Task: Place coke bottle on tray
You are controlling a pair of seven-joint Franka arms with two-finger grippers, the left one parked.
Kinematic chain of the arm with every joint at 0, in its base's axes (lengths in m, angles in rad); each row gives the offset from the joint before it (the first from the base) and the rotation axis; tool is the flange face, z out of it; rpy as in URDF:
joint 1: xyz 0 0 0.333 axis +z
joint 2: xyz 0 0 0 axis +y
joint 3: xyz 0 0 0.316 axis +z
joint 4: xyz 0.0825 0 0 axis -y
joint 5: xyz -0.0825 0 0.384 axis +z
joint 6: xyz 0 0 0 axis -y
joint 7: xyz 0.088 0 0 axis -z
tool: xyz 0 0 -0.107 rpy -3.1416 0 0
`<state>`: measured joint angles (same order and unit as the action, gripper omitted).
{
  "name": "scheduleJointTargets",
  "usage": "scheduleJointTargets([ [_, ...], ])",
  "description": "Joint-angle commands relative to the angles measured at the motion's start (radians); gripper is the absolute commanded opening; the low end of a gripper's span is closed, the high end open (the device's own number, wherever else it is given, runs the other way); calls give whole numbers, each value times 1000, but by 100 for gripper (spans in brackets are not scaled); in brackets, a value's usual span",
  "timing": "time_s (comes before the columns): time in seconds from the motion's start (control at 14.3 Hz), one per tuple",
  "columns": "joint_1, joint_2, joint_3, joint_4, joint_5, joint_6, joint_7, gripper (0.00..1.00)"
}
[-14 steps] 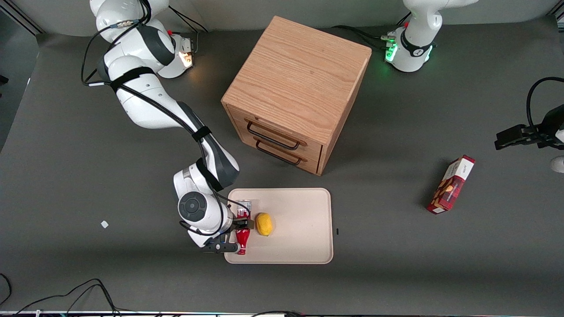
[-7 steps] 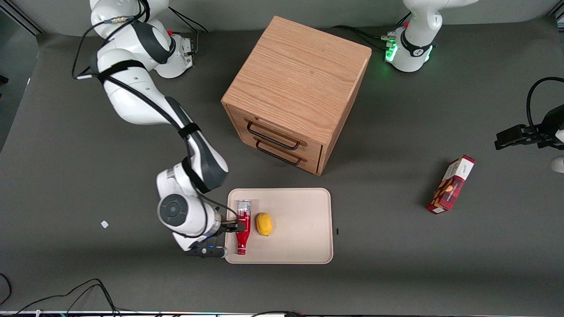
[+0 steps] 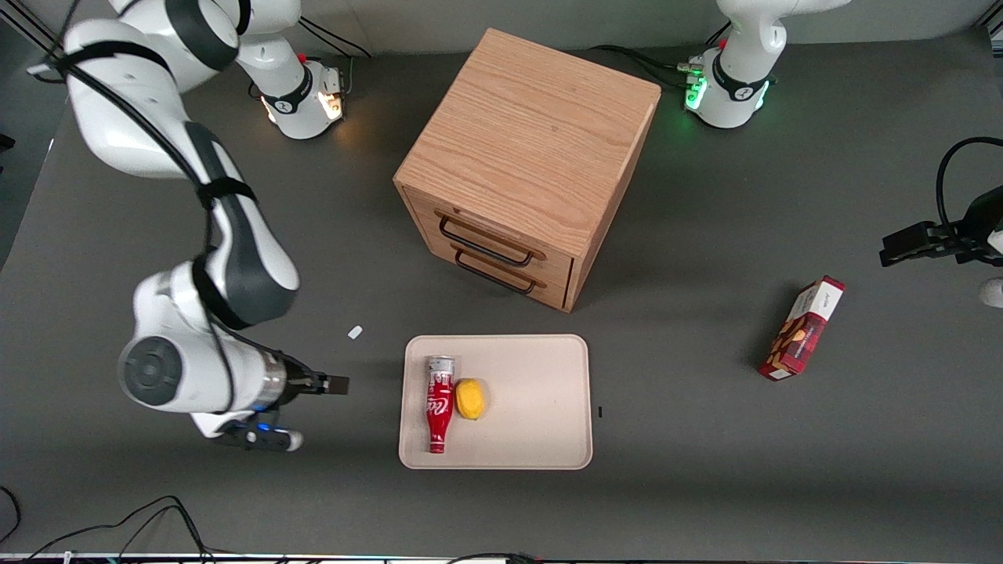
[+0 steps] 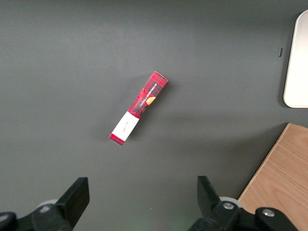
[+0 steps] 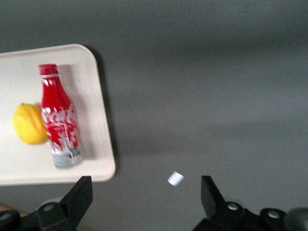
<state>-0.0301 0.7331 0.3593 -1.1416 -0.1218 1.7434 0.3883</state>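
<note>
The bottle [image 3: 439, 404] lies flat on the tray [image 3: 541, 439], low in the middle of the front view. Its capped neck points toward the camera and its silver base away from it, so its long axis runs down the frame, along the tray edge at the working arm's end. A lemon [image 3: 470, 399] sits just beside the bottle's middle, touching or nearly so, on the side toward the parked arm.

The gripper [image 3: 335, 385] hangs at lower left of the front view, off the tray and well apart from the bottle, fingers pointing down at the table. In the right wrist view both fingers [image 5: 77, 197] stand wide apart with bare table between them, holding nothing. From the gripper the bottle lies sideways toward the parked arm's end, at about the same depth.

Judging by this, the placing looks done; any coming move would be a retreat, not a reach.

A small white scrap [image 3: 355, 332] lies on the table just farther from the camera than the gripper. Farther still, in the upper middle, stands the cabinet [image 3: 533, 133]. A red box [image 3: 802, 327] lies at mid right, toward the parked arm's end.
</note>
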Motion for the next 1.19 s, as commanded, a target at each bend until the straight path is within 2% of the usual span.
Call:
scheduleJointTargets([
  [0.0,-202,-281,122,-353,21,18,-94,100],
  [0.14,-316,-387,185,-465,21,19,-118,100],
  [0.28,-382,-476,231,-544,19,18,-123,100],
  [0.42,-343,-570,199,-611,21,18,-123,100],
  [0.56,-215,-641,59,-639,40,-11,-127,100],
  [0.77,43,-737,-265,-653,134,-73,-225,100],
  [0.98,191,-837,-426,-707,140,-81,-229,100],
  [1.12,265,-857,-528,-689,194,-111,-226,100],
])
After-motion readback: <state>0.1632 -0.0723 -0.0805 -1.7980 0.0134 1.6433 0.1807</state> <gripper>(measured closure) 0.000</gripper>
